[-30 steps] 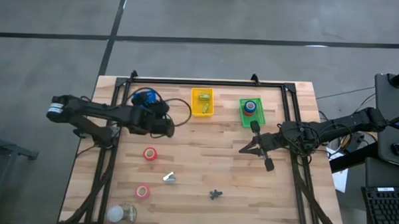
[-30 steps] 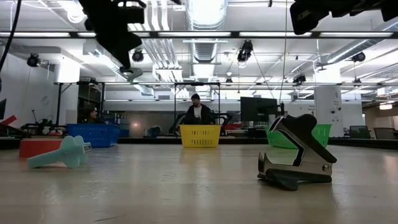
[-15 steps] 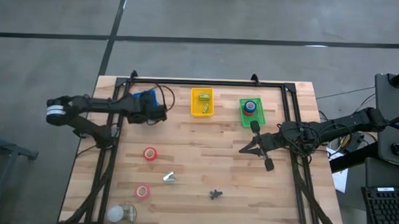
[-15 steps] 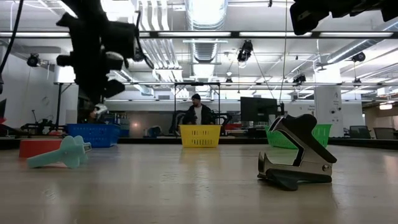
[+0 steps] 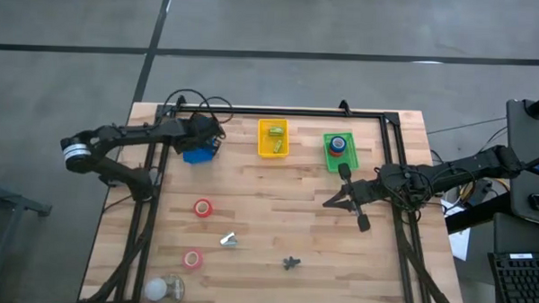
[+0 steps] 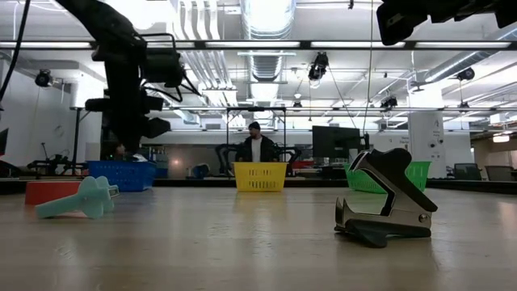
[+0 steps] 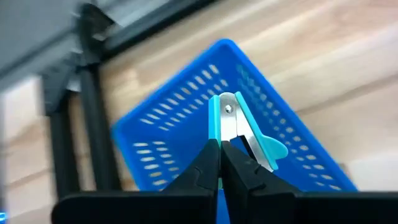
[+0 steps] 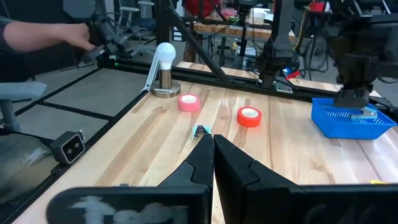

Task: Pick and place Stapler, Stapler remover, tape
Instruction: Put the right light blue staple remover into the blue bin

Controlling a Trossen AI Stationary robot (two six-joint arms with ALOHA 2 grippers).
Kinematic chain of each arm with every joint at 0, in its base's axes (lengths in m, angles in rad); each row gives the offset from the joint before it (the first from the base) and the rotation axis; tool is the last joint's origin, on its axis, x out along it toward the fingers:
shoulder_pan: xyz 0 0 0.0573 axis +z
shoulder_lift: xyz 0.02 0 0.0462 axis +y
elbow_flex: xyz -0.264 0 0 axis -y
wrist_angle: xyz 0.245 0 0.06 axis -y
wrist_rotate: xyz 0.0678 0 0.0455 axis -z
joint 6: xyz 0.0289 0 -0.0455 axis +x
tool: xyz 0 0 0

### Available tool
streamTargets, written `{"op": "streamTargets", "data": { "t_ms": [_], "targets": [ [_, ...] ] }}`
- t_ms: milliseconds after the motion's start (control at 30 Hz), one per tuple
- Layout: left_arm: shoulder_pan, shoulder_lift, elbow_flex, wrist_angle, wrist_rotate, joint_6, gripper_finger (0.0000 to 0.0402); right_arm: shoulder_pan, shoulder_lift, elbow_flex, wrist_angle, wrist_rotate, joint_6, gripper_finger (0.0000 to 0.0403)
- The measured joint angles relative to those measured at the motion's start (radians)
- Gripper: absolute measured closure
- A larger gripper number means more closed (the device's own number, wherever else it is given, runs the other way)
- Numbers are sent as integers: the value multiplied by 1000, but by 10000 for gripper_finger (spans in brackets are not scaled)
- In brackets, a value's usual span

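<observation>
Left gripper [image 5: 202,140], jaws shut, hangs over the blue basket [image 5: 196,153] at upper left of the high view; a teal-handled stapler remover [image 7: 245,134] is still held in its fingertips, not yet released. Place step isn't done yet. Next: release it into the basket, then retreat and go for the red tape roll [image 5: 202,208] at centre-left. Right gripper [image 5: 329,200], closed and empty, waits at mid-right.

Wooden tabletop [image 5: 286,197] carrying three baskets along its 12 o'clock edge: blue basket [image 5: 196,154] at 11, yellow basket [image 5: 273,140] at 12, green basket [image 5: 340,152] at 1. White bulb-shaped object [image 5: 159,289] at 7 o'clock.
</observation>
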Motion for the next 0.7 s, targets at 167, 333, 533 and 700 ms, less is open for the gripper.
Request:
{"op": "streamTargets", "data": {
  "t_ms": [167,333,533,700],
  "targets": [
    [60,1,-2,-8,72,23,390,0,0,-2,3,0,-3,394],
    [83,1,-5,7,72,16,390,0,0,-8,3,0,-4,394],
    [91,1,-14,10,87,21,390,0,0,-8,14,0,-4,394],
    [98,1,-49,25,85,25,386,0,0,-9,17,0,-3,394]
  ]
}}
